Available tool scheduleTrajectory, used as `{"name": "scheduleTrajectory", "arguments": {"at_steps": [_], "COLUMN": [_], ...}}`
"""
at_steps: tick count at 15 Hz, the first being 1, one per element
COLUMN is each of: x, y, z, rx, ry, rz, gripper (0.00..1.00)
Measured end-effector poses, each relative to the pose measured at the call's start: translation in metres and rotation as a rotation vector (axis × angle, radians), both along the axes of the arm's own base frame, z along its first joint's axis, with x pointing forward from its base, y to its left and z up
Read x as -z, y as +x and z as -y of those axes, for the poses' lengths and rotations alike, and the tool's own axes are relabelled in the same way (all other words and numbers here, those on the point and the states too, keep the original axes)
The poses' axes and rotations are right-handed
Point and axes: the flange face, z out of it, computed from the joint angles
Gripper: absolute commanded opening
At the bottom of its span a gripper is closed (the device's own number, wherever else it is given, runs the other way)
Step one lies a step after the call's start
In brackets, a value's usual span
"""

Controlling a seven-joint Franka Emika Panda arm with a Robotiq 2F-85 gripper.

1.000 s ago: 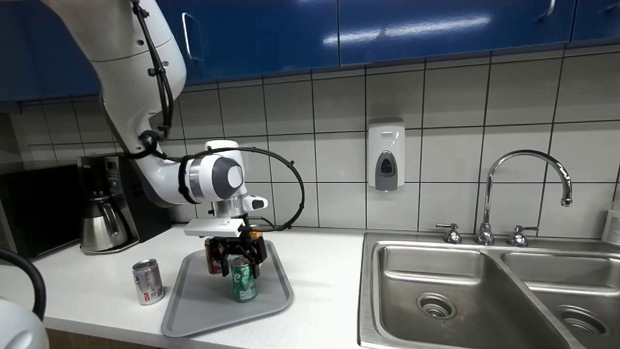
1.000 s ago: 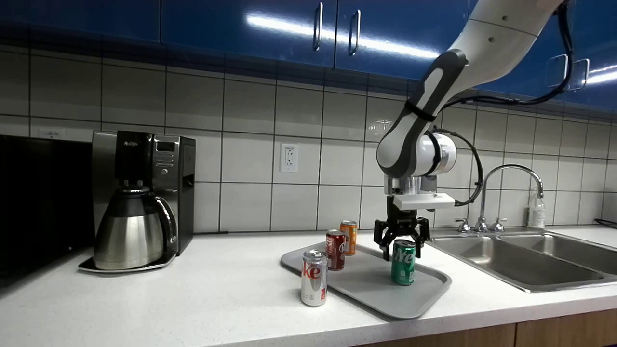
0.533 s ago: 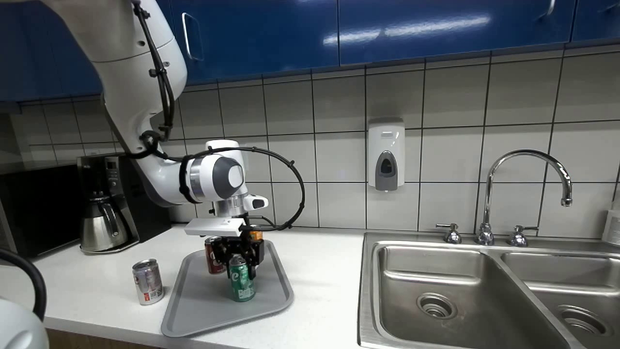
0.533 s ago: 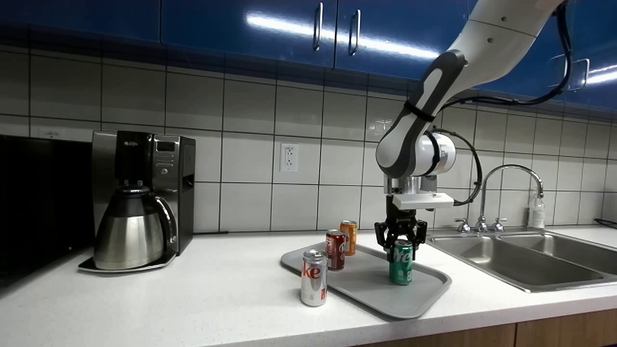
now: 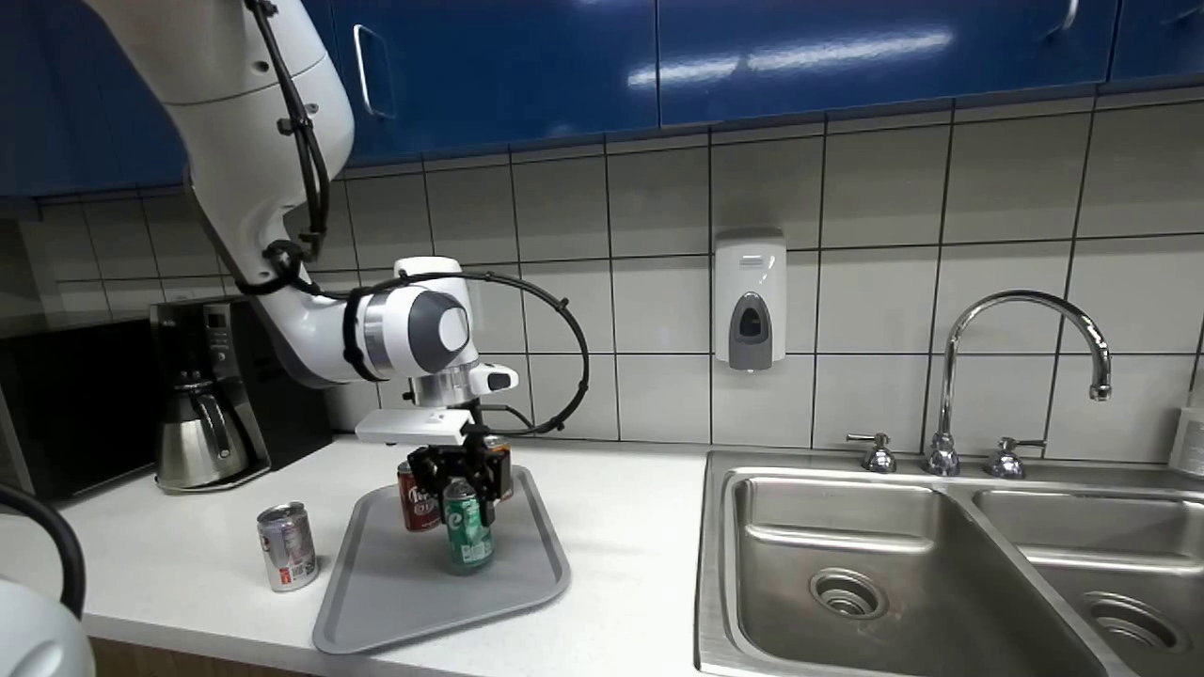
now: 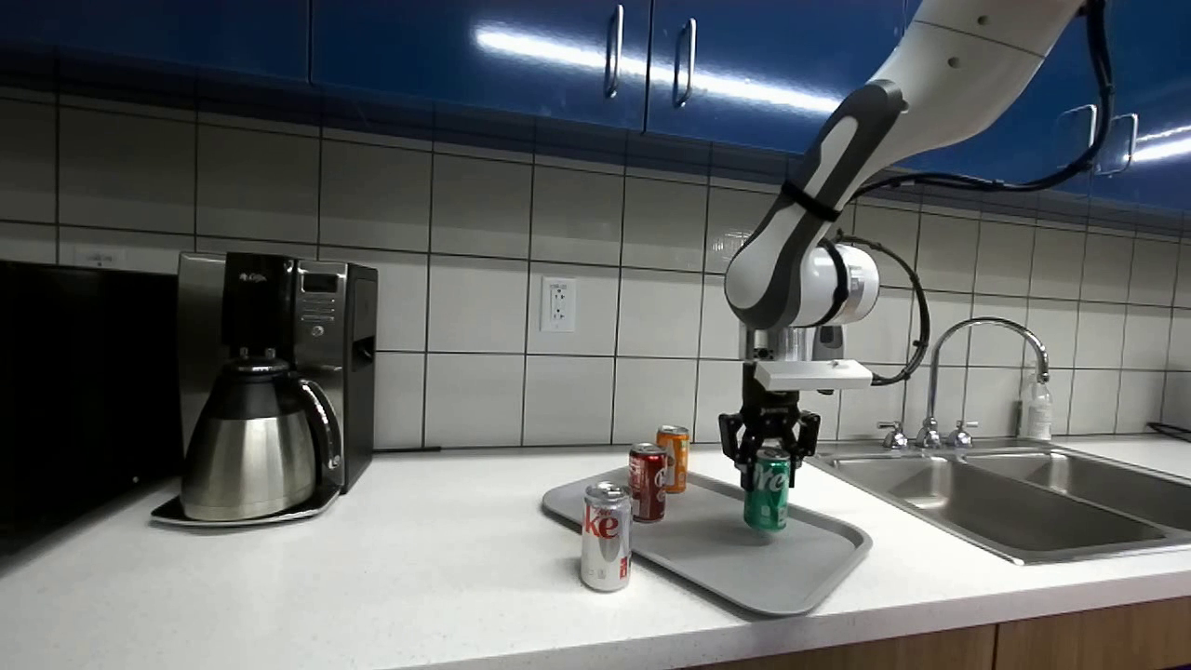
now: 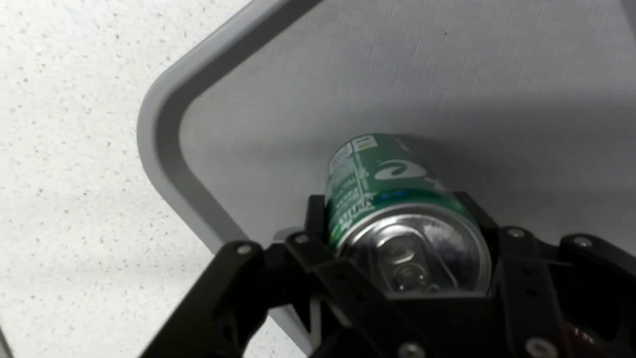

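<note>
My gripper (image 6: 769,476) is shut on a green soda can (image 6: 766,510), its fingers (image 7: 316,214) pressed to both sides near the can's top. The can is upright and hangs slightly above a grey tray (image 6: 744,575); its silver lid faces up in the wrist view. Behind it on the tray stand a dark red can (image 6: 649,484) and an orange can (image 6: 674,461), the latter partly hidden behind the gripper in an exterior view (image 5: 502,456). A silver can (image 5: 288,547) stands on the white counter just outside the tray.
A metal double sink (image 5: 851,527) with a curved faucet (image 5: 1021,299) lies beside the tray. A coffee maker with a steel carafe (image 6: 251,456) and a black appliance stand at the opposite end. Blue cabinets (image 5: 508,66) hang above, and the counter's front edge runs close to the tray.
The gripper stood open around the green can a second ago; it then closed on it, shifting it slightly. Now the arm has risen a little and the can has come up with it.
</note>
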Motion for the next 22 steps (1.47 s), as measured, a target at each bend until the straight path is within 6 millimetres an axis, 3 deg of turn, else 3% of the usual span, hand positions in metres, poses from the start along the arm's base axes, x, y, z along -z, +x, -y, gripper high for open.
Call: {"name": "scheduleTrajectory", "arguments": {"at_steps": [4, 8, 22], "x": [-0.021, -0.034, -0.045], "y": [0.002, 0.002, -0.01], "z": [0.006, 0.025, 0.149], "rx": [0.012, 0.024, 0.219], "ry": [0.009, 0.01, -0.001], "rz": [0.03, 0.035, 0.015], "gripper": [0.38, 0.38, 0.38]}}
